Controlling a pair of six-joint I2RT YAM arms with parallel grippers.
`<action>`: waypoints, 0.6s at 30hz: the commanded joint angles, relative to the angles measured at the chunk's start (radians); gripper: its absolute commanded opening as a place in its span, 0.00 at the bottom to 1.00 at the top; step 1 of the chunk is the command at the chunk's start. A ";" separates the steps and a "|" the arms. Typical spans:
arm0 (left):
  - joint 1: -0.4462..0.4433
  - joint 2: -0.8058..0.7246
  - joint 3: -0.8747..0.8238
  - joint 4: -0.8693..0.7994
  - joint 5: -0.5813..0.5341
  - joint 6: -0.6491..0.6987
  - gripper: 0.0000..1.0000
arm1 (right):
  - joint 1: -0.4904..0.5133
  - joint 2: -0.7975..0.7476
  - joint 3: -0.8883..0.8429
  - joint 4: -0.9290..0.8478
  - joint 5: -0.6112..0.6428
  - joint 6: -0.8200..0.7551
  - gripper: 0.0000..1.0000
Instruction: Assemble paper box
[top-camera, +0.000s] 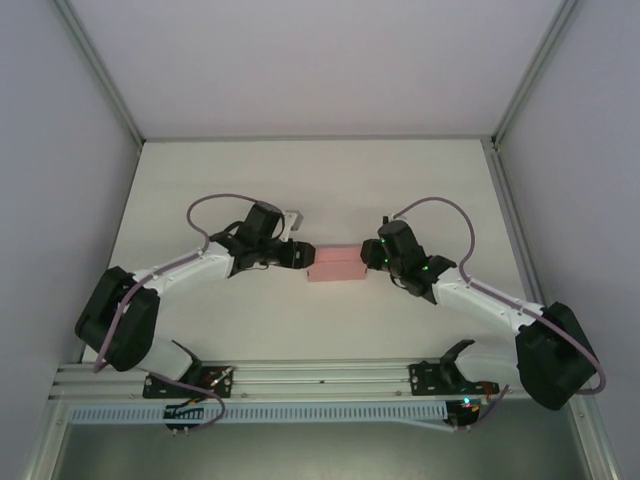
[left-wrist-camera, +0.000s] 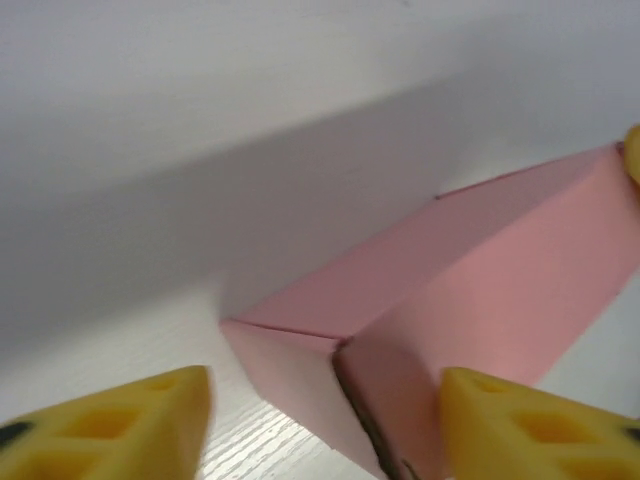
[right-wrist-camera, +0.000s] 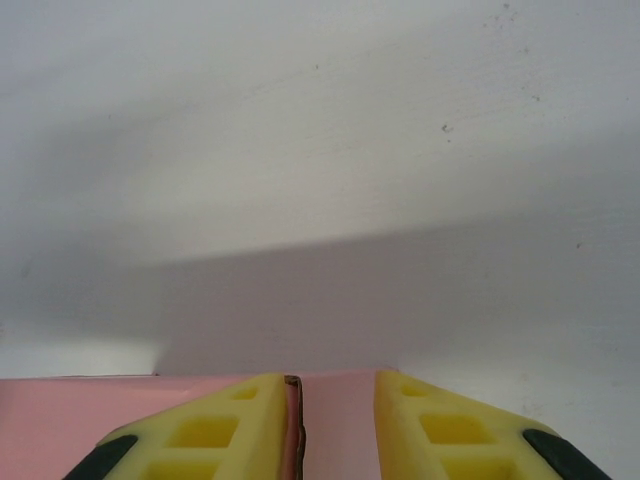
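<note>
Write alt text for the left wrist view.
A pink paper box lies on a white table, its near end between the spread yellow fingers of the left pincer. The near end shows a dark edge.

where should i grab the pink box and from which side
Probably take the pink box by a short end, coming in level along its length. It lies flat with its ends pointing left and right, so the left hand meets the narrow left end, whose side walls fit between its open fingers.
</note>
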 joint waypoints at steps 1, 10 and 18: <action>0.013 0.043 -0.092 0.009 0.029 -0.005 0.45 | 0.011 0.033 -0.092 -0.073 -0.027 -0.116 0.29; 0.019 0.040 -0.155 0.086 0.057 -0.020 0.02 | 0.012 -0.047 -0.282 0.294 -0.126 -0.285 0.28; 0.017 0.038 -0.083 0.088 0.071 0.002 0.05 | 0.011 -0.150 -0.263 0.300 -0.094 -0.314 0.32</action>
